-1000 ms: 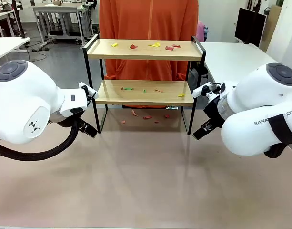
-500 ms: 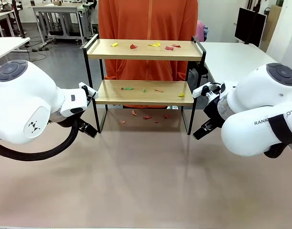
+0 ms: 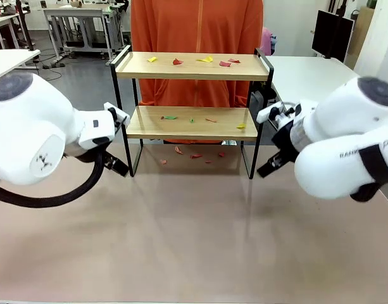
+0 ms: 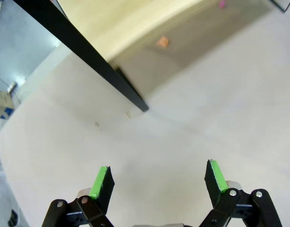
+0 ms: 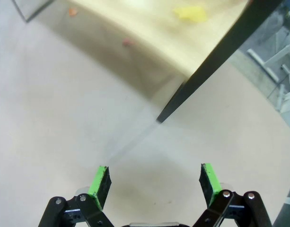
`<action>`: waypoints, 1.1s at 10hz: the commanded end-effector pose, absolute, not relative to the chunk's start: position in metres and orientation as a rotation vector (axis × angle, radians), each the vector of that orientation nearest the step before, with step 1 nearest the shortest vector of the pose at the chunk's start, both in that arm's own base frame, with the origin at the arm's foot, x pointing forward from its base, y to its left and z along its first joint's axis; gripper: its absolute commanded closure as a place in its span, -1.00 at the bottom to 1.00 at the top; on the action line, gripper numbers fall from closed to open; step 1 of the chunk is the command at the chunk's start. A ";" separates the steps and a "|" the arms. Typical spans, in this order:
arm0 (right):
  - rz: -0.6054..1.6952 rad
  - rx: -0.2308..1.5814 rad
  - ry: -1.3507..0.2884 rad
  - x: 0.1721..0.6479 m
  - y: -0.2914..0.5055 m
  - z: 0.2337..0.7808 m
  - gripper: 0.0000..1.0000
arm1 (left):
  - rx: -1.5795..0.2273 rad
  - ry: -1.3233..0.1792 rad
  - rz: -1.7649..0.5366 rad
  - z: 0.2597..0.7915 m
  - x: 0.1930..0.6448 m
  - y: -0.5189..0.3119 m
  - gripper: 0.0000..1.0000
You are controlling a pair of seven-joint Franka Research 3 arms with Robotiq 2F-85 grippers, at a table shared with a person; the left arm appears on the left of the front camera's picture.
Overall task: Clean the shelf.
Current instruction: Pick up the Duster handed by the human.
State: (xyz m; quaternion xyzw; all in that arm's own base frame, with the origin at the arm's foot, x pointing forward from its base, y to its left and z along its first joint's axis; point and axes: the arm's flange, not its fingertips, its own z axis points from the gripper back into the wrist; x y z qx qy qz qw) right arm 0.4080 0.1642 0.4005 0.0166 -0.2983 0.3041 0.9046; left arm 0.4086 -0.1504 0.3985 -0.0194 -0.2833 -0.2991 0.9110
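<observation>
The shelf, two light wooden boards in a thin black frame, stands at the far middle of the table. Small red and yellow paper scraps lie on its top board, more on the lower board, and several on the table beneath it. My left gripper hovers by the shelf's left front leg. The left wrist view has this gripper open and empty over bare table, near the leg. My right gripper hovers by the right front leg, open and empty, with a yellow scrap on the board ahead.
A person in an orange top stands right behind the shelf. The beige table stretches wide in front of the shelf. White tables stand to the right and left, a dark monitor farther back.
Both arms have shifted a little, their big white joints moving up and outward. The grippers stay open by the shelf legs. The scraps have not moved.
</observation>
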 end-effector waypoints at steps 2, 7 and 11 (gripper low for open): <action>0.609 0.157 -0.666 0.437 0.120 0.480 -1.00 | -0.187 -0.481 -0.691 0.472 0.443 -0.095 -1.00; 0.967 0.433 -0.727 0.478 -0.018 0.498 -1.00 | -0.560 -0.674 -1.182 0.483 0.521 0.006 -1.00; 0.962 0.421 -0.769 0.459 -0.038 0.494 -1.00 | -0.505 -0.759 -1.194 0.477 0.510 0.018 -1.00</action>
